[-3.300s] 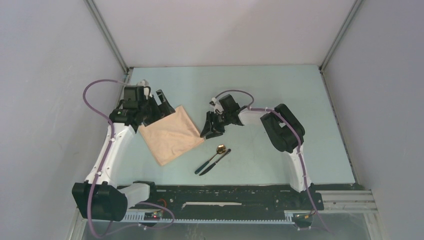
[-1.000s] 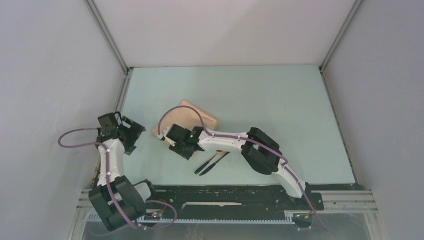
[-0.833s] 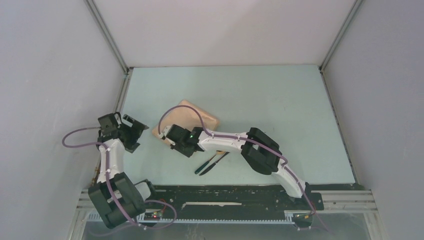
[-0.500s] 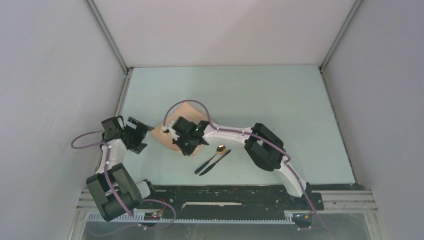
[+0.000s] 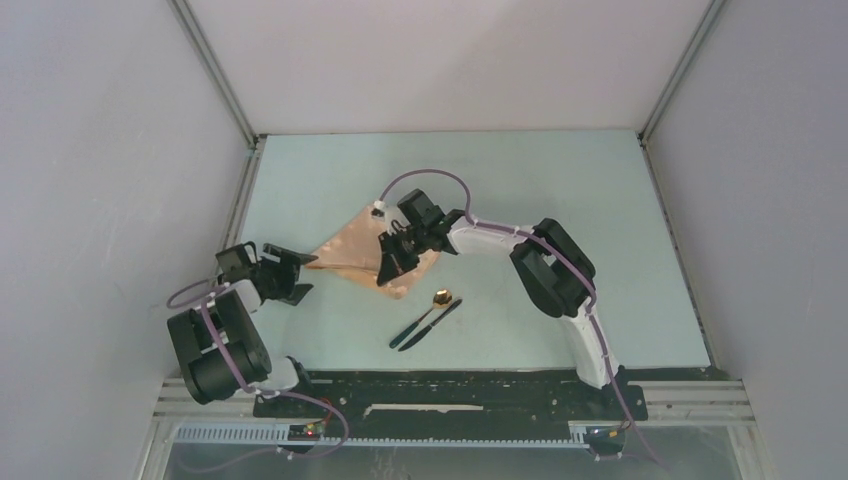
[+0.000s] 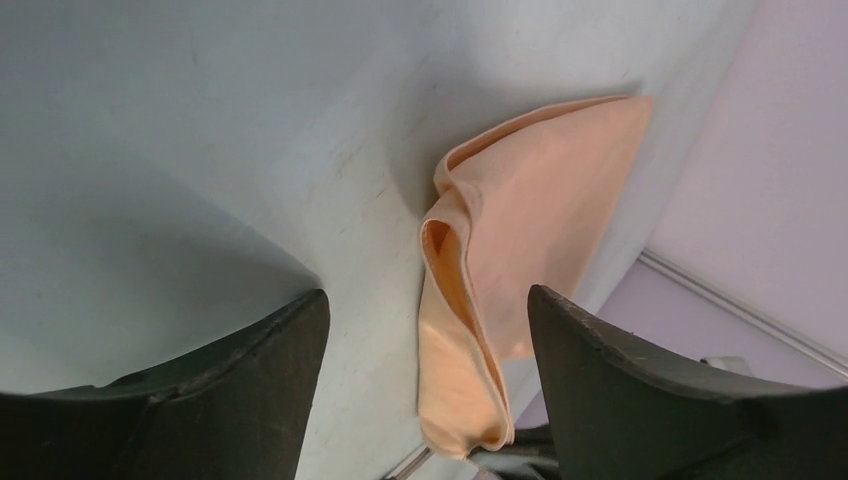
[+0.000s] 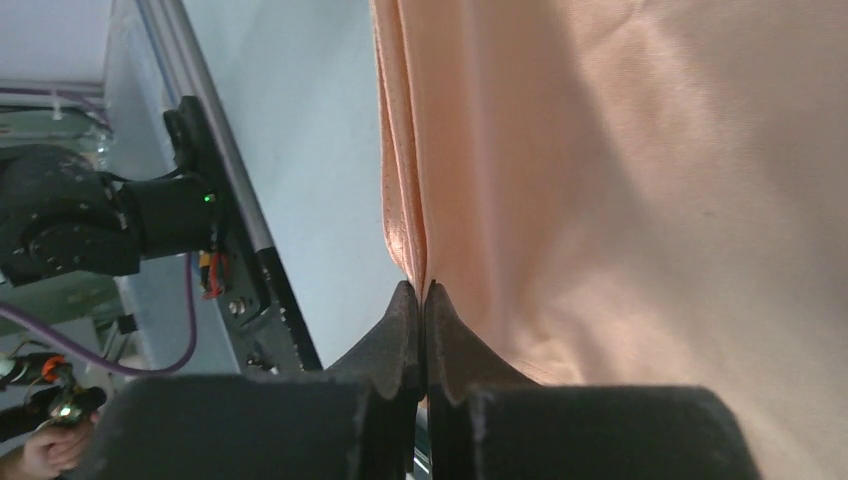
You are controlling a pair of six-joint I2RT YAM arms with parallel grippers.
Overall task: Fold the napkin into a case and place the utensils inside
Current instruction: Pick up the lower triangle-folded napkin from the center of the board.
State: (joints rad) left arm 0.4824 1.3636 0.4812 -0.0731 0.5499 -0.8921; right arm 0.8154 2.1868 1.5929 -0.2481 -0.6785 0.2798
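Observation:
The peach-tan napkin (image 5: 345, 247) lies folded at the table's middle left, its near edge lifted. My right gripper (image 5: 386, 272) is shut on that edge; in the right wrist view the jaws (image 7: 425, 288) pinch the doubled hem and the napkin (image 7: 620, 180) fills the right half of the frame. My left gripper (image 5: 303, 278) is open at the napkin's left corner. From the left wrist the napkin (image 6: 530, 220) hangs in front of the gripper (image 6: 425, 295) and touches neither finger. The utensils, a gold-bowled spoon (image 5: 441, 297) and a dark knife (image 5: 432, 324), lie side by side nearer me. No case is in view.
A black rail (image 5: 450, 385) runs along the near edge behind the arm bases. Grey enclosure walls and a metal frame post (image 5: 238, 195) close off the left side, just beyond my left arm. A purple cable (image 5: 425, 175) loops above the right wrist.
My right gripper shut on the napkin's near edge and carried it up and to the right. My left arm swung in toward the napkin's left corner, jaws narrowing slightly.

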